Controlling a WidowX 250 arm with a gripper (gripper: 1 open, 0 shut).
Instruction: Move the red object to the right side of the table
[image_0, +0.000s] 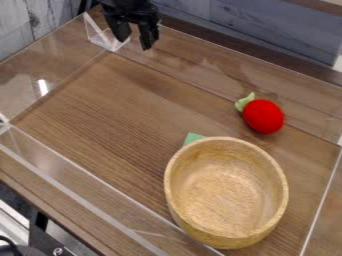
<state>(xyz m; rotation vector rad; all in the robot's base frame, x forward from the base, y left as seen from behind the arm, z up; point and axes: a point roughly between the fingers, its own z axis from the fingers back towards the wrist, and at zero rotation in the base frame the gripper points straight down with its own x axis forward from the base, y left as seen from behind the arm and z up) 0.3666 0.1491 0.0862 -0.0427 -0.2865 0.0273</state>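
Dark, blocky robot tool at the upper left of the frame.
The blocky black-and-grey tool shows a dark body broken into small angular parts, with a few paler grey patches between them. Its lower end splits into two narrow, dark, finger-like pieces, the left one beside a whitish, glossy patch that I cannot assign for certain to the tool or to what lies behind it. The outline is stepped and uneven rather than smooth. The top edge of the frame cuts off whatever part of the body lies above. Screws, cables and markings are too small and blurred to tell at this size.
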